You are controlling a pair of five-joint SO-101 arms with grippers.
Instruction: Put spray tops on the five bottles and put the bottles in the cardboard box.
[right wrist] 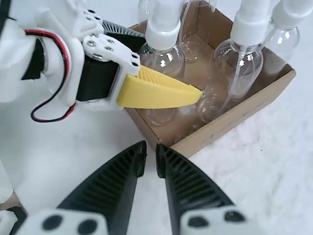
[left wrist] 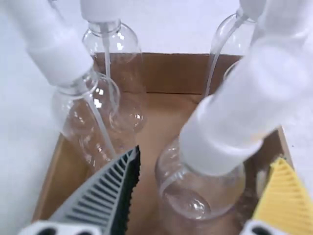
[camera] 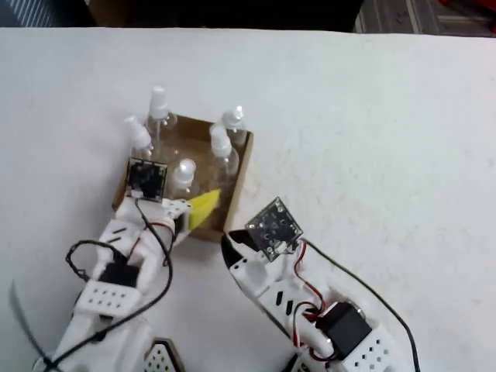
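The cardboard box (camera: pixel 241 177) holds several clear bottles, each with a white spray top on. My left gripper (camera: pixel 194 203) is open at the box's near side. Its grey finger (left wrist: pixel 115 193) and yellow finger (left wrist: pixel 279 196) straddle the nearest bottle (left wrist: pixel 203 193) with a small gap on each side. That bottle (camera: pixel 184 177) stands upright inside the box (left wrist: pixel 166 68). My right gripper (right wrist: pixel 150 152) is shut on nothing, low over the table just outside the box's near corner (right wrist: pixel 195 141). The right wrist view also has the left gripper (right wrist: pixel 166 63) around the bottle (right wrist: pixel 164 49).
White table all around the box, with open room to the right and far side. The two arms (camera: pixel 116 279) (camera: pixel 310 302) lie close together near the front edge. A dark strip (camera: pixel 232 12) runs along the table's far edge.
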